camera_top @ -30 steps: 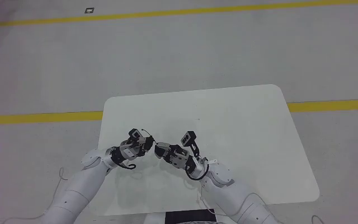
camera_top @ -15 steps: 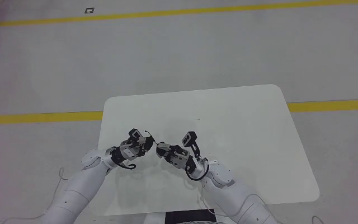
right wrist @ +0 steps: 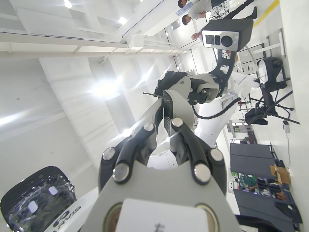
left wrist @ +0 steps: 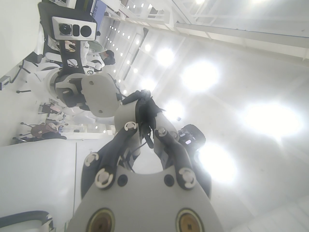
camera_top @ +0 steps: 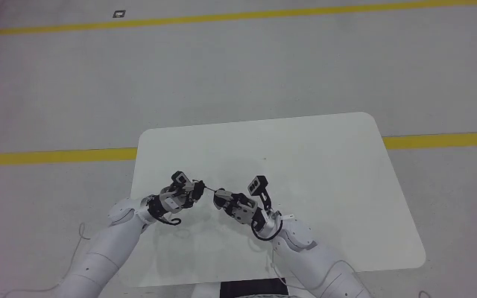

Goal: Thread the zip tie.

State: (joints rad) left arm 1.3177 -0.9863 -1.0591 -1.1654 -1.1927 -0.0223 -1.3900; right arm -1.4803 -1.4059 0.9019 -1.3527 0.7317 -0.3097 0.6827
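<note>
A thin black zip tie (camera_top: 209, 188) spans the short gap between my two grippers above the white table (camera_top: 320, 156), near its front left. My left gripper (camera_top: 196, 189) is shut on one end of it; in the left wrist view the black tie (left wrist: 147, 121) sits pinched between the fingers of that gripper (left wrist: 144, 102). My right gripper (camera_top: 220, 197) faces it from the right and is shut on the other end. In the right wrist view the tie's strip (right wrist: 149, 94) pokes out sideways from the closed right gripper (right wrist: 164, 98), with the left gripper (right wrist: 172, 80) just beyond.
The table has a rounded far right corner (camera_top: 369, 119). Grey floor with a yellow line (camera_top: 67, 156) lies beyond the table's edges.
My right gripper has drawn a little to the right, away from the left one, and the tie's strip now shows stretched between them. The left gripper has stayed put.
</note>
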